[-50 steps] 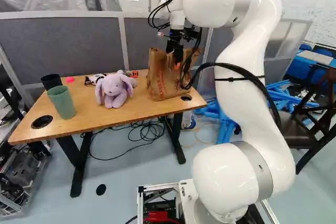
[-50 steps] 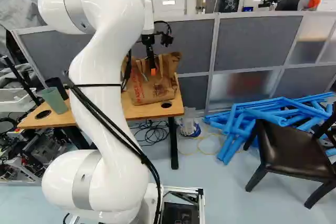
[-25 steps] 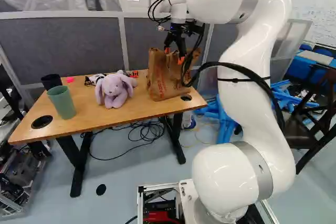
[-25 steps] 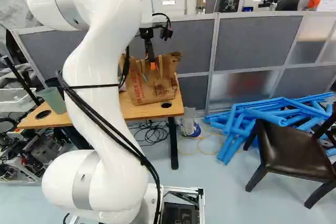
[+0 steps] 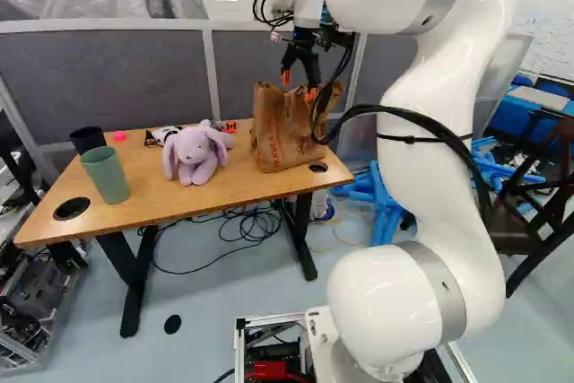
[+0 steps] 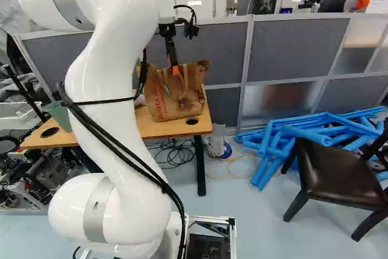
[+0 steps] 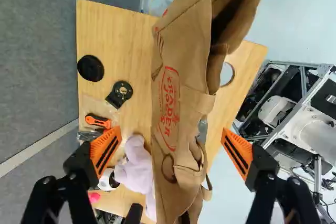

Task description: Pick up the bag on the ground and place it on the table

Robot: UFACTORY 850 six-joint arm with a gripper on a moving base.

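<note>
brown and creased, the bag (image 5: 276, 139) stands up on the wooden table (image 5: 161, 204), over at the right end as the left base view has it. right above its open top hangs the black gripper (image 5: 299, 86), fingers spread wide, orange pads (image 7: 106, 148) well apart with the bag's top between them, ungripped. a lilac plush rabbit (image 5: 195, 157) sits beside the bag, and farther along there's a green cup (image 5: 107, 177) next to a black one (image 5: 87, 138).
</note>
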